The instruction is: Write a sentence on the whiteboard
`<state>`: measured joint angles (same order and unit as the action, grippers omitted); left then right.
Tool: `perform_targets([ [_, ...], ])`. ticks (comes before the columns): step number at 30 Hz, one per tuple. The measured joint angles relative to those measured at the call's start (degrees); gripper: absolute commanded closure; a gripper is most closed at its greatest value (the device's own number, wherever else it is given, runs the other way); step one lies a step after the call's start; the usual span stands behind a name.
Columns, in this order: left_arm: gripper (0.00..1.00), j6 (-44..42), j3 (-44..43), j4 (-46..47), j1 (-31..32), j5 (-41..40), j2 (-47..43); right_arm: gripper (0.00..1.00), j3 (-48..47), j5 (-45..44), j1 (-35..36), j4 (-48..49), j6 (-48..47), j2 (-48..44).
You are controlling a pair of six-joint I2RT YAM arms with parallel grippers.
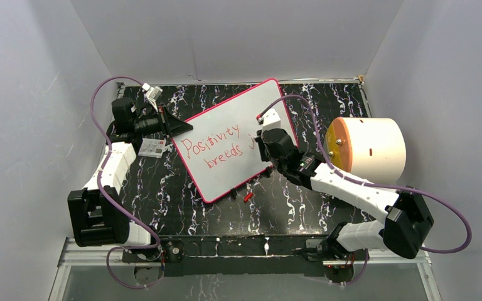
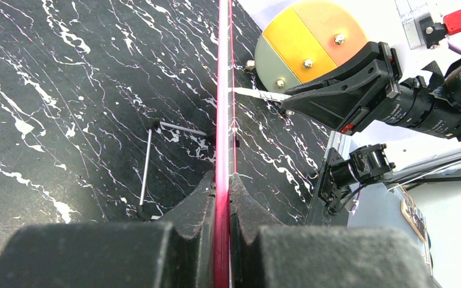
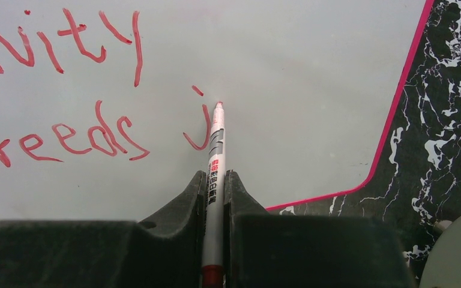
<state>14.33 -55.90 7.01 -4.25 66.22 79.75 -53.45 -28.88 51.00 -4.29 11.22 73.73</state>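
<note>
The black, white-veined table point(image 1: 163, 210) carried the whiteboard point(image 1: 238, 116), which stood propped up, skewed across its middle, one corner reaching toward the back wall. Near the board's right side, a cream drum point(image 1: 376, 147) lay on its side, its orange face turned toward the board. The left gripper point(image 1: 177, 125) was clamped on the whiteboard's left edge; in the left wrist view its jaws pressed against both sides of the pink-red frame. The right gripper point(image 1: 265, 145) hovered over the board's right half, pinched tight on a marker point(image 3: 216, 144) whose tip sat at the white surface, though contact could not be told. A small printed card point(image 1: 152, 147) lay on the table just left of the board. The sentence point(image 1: 216, 145) read "Positivity breeds" in red on two slanted lines, followed by a lone "j" point(image 3: 201, 129) just beside the marker tip. A small red piece point(image 1: 248, 197) lay on the table close to the board's near edge
</note>
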Motion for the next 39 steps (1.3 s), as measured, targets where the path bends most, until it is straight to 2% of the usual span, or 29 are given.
perform_targets([
  [22,1.00,0.00,0.00,0.02,0.00,0.02,0.07,1.00,0.85,-1.55,0.00,-2.38,-0.26,-0.28],
  [39,1.00,-0.04,0.00,0.02,0.00,0.17,0.07,1.00,0.85,-2.32,-0.59,1.53,-1.97,-0.26],
])
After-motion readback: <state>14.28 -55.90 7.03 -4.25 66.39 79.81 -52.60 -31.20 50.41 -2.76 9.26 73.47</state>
